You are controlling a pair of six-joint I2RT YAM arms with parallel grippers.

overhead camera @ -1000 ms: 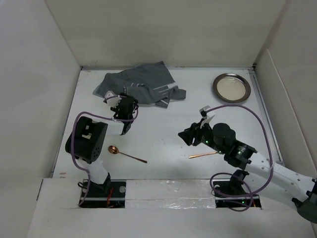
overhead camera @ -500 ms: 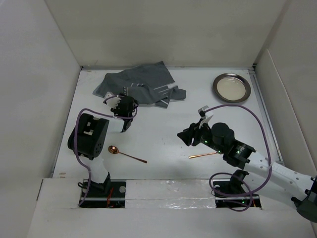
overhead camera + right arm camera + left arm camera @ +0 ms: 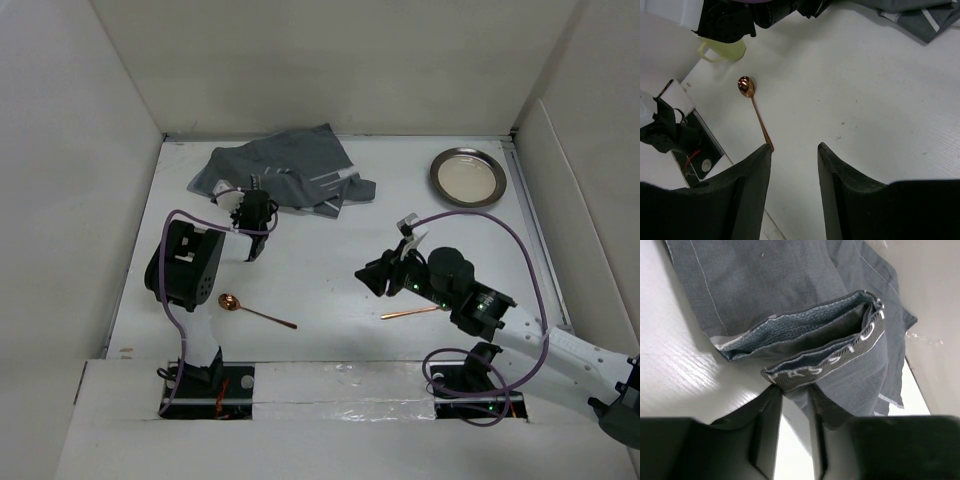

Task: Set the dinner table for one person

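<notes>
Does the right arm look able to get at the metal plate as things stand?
Probably yes: the right gripper hangs open and empty, and only bare table lies between it and the metal plate near the far right corner.

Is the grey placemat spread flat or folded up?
Folded and rumpled. The placemat lies doubled over itself at the back of the dinner table, its striped hem turned up in layers.

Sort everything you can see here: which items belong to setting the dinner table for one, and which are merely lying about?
Belong to the job: dinner table; grey placemat, crumpled at the back; metal plate; copper spoon; second copper utensil, only its handle showing; pale yellow cup.
Merely there: white side panels. No other loose item shows.
</notes>
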